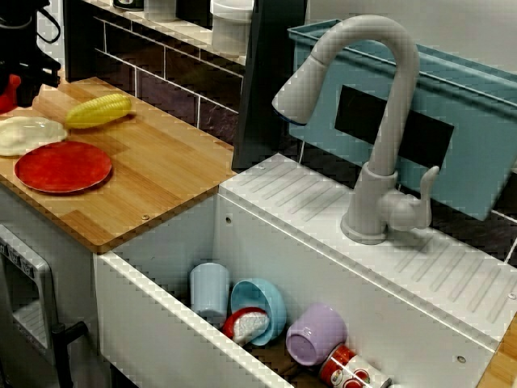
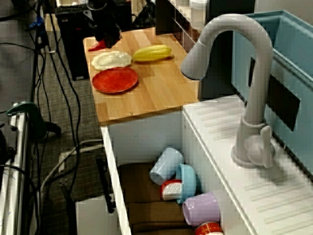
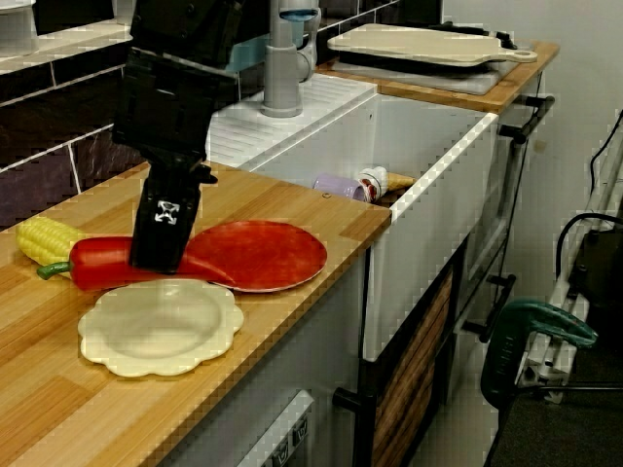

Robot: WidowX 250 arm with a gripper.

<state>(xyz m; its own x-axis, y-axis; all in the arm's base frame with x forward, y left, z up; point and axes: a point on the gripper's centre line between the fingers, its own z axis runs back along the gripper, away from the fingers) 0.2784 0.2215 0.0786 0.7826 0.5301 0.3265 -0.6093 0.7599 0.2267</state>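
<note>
In the view from the counter's end, my black gripper [image 3: 156,261] reaches down onto a red pepper [image 3: 97,265] and looks shut on its middle. One finger [image 3: 165,219], marked in white, hides that part. The pepper hangs above the counter, near a cream scalloped plate [image 3: 161,326] in front and a red plate [image 3: 258,253] to the right, with a yellow corn cob [image 3: 44,238] just behind. Along the counter, the gripper [image 2: 105,38] is at the far end with the pepper [image 2: 98,46] poking out below it. In the faucet view only a red bit [image 1: 8,93] shows under the gripper [image 1: 20,77].
A white sink [image 1: 161,311] holds a blue cup [image 1: 210,291], a blue bowl [image 1: 262,307], a purple cup [image 1: 315,333] and a red can [image 1: 351,372]. A grey faucet [image 1: 380,121] arches over it, with a teal bin [image 1: 468,105] behind. A cutting board [image 3: 428,44] lies beyond the sink.
</note>
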